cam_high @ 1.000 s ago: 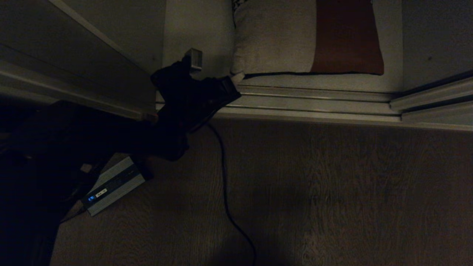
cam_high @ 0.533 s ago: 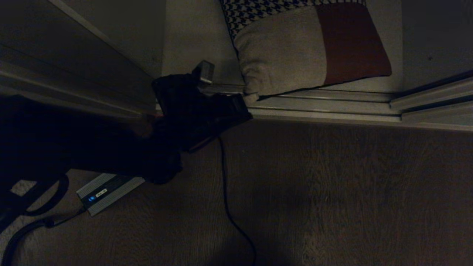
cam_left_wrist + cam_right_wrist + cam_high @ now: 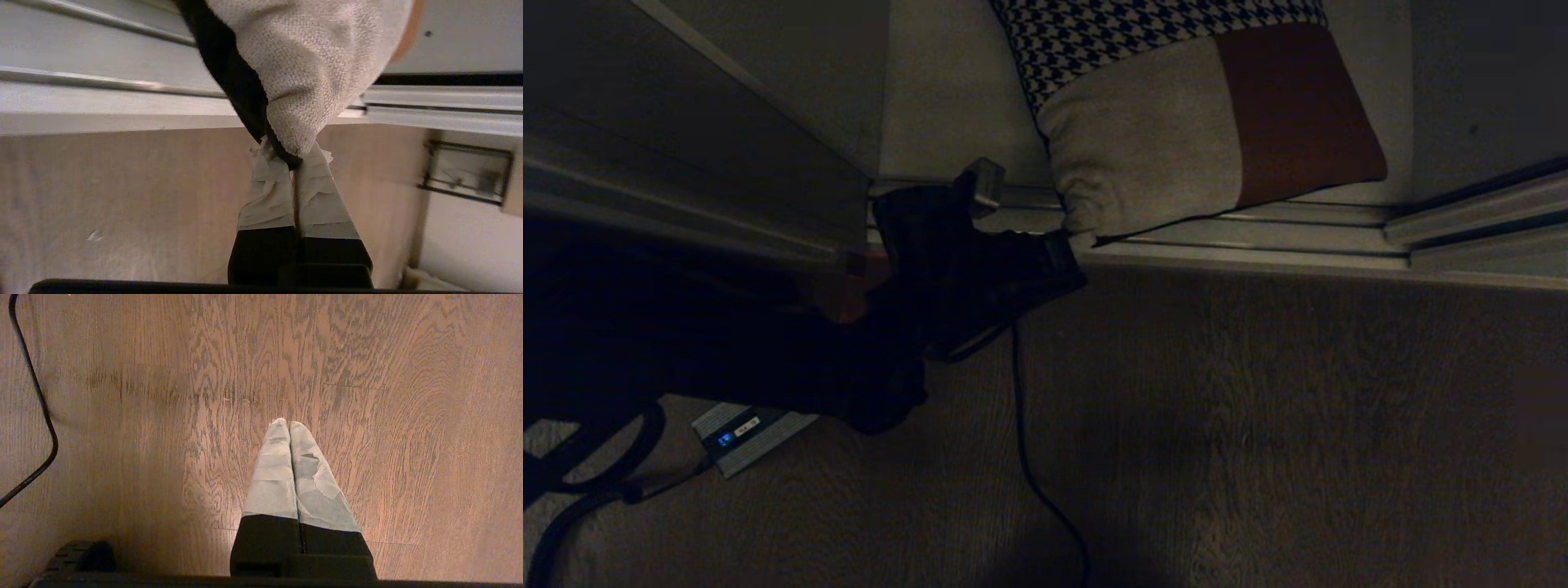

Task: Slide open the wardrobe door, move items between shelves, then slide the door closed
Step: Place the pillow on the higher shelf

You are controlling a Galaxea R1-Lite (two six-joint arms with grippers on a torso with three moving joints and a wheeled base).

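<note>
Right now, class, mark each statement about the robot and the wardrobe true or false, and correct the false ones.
1. The left gripper pinches a corner of the cushion. True.
2. The right gripper holds a plush toy. False: it is shut on nothing, above the wooden floor.
3. The cushion's held corner overhangs the metal floor track. True.
4. The cushion is plain white. False: it has houndstooth, beige and rust-brown blocks.

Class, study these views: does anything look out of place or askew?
Yes. The cushion sits askew, its corner hanging over the ribbed floor track instead of lying on the shelf. The left end effector is shut on that corner. The right end effector hangs shut above the floor.
</note>
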